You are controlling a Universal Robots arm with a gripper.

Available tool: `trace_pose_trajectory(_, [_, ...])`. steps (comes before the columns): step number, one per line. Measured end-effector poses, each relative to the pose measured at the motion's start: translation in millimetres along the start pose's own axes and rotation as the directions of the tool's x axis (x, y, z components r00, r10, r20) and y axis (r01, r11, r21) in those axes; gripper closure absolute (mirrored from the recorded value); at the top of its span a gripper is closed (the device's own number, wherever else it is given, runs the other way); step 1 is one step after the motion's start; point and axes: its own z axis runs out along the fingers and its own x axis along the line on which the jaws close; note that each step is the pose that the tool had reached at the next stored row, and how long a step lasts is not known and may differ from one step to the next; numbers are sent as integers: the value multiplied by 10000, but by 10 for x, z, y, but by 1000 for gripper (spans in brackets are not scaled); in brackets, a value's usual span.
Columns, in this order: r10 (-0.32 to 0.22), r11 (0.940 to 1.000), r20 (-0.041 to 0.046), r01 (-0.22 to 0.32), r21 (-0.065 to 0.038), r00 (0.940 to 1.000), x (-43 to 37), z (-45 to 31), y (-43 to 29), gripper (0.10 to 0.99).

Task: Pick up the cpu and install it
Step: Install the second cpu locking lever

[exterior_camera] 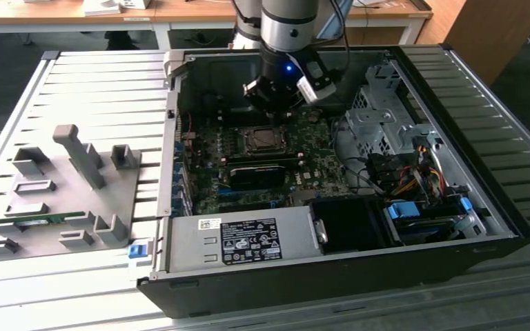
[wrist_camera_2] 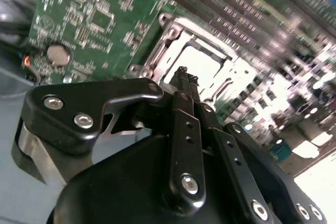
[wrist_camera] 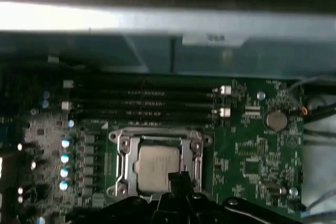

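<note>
The cpu (wrist_camera: 156, 167) lies flat in the metal socket frame (wrist_camera: 122, 153) on the green motherboard (exterior_camera: 311, 162), its silver top facing up; it also shows as a pale square (wrist_camera_2: 202, 59) in the second wrist view. My gripper (exterior_camera: 273, 112) hangs just above the socket (exterior_camera: 265, 140) inside the open computer case (exterior_camera: 486, 207). Its black fingers (wrist_camera_2: 181, 124) meet at the tips (wrist_camera_2: 184, 72), shut with nothing between them. In the first wrist view the fingertips (wrist_camera: 176, 178) overlap one edge of the cpu.
A grey power supply (exterior_camera: 237, 241) fills the case's near corner, with a drive cage (exterior_camera: 385, 117) and cable bundle (exterior_camera: 403, 172) on the exterior view's right. Memory slots (wrist_camera: 147, 103) run beside the socket. A grey fixture plate (exterior_camera: 63, 193) with blocks and a green memory stick (exterior_camera: 39, 219) lies outside.
</note>
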Motion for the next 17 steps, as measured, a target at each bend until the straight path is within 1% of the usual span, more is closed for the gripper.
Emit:
trace_pose_trajectory(2, [0,10000,-19,0,-8,10000,-6,-2,-47,980])
trace_pose_trajectory(3, [1,10000,-56,-1,-19,10000,-16,-2,-61,980])
trace_pose_trajectory(4, [2,10000,-71,-2,-29,10000,-18,-3,-80,980])
trace_pose_trajectory(7, [2,10000,-73,-3,-64,10000,-17,-2,-167,980])
trace_pose_trajectory(10, [0,9998,-71,-1,-196,10000,-16,0,-226,980])
trace_pose_trajectory(12, [0,9997,-70,-1,-248,10000,-15,2,-266,980])
trace_pose_trajectory(13, [-1,9996,-70,-1,-265,10000,-12,4,-292,980])
trace_pose_trajectory(17, [-1,9996,-70,-1,-271,10000,-2,10,-343,980])
